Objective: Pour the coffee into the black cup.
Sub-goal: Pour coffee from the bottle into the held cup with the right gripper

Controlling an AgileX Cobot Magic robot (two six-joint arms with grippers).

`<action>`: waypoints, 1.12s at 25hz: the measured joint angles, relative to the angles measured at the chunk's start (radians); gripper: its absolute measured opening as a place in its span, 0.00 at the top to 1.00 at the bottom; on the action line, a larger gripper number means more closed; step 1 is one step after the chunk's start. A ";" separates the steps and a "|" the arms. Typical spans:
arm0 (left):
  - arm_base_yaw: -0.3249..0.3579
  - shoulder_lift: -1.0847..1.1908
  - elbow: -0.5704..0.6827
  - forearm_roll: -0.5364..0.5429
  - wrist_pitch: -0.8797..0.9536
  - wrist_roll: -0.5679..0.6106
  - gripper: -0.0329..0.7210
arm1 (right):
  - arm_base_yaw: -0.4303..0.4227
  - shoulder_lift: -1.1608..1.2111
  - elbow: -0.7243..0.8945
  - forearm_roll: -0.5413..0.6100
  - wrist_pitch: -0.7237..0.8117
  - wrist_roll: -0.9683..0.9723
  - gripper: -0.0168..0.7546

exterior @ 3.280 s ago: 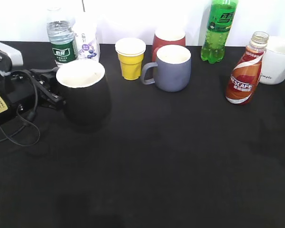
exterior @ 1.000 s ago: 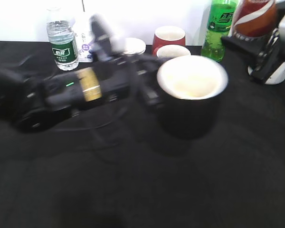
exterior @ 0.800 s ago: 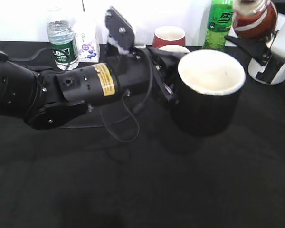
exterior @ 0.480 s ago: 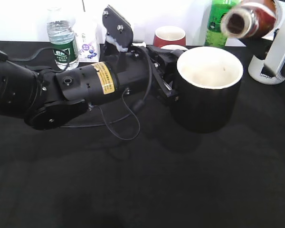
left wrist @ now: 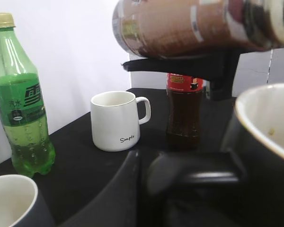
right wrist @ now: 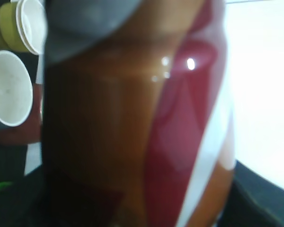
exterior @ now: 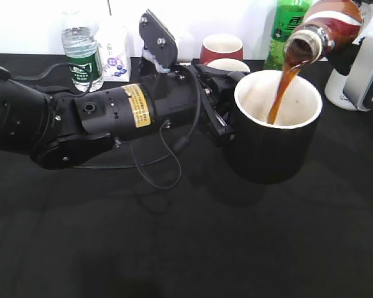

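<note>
Two claws at work: left claw (exterior: 227, 108) pinches the black cup (exterior: 275, 136) by its handle, steadying it under the tilted coffee bottle (exterior: 326, 25); right claw (exterior: 360, 56) clamps that bottle, stream landing inside.

- clear water bottle (exterior: 79, 49) with a green label, back left of the black bench (exterior: 174, 248)
- small white carton (exterior: 115, 53) with purple print just beside it
- dark red mug (exterior: 221, 47) at the back edge, middle-ish
- green soda bottle (left wrist: 20, 101) near the back right
- white mug (left wrist: 116, 119) reading "Simple", next to a dark red-capped bottle (left wrist: 183, 109)
</note>
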 joint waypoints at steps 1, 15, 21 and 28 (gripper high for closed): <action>0.000 0.000 0.000 0.000 0.000 0.000 0.89 | 0.000 0.000 0.000 0.015 0.000 -0.013 0.29; 0.000 0.001 0.000 0.001 0.001 0.001 0.89 | 0.000 0.000 0.000 0.111 -0.001 -0.187 0.29; 0.000 0.001 0.000 -0.001 0.012 -0.035 0.89 | 0.000 -0.002 -0.001 0.116 -0.002 -0.226 0.29; 0.000 0.001 0.000 0.000 0.025 -0.044 0.89 | 0.000 -0.002 -0.001 0.119 -0.005 -0.227 0.29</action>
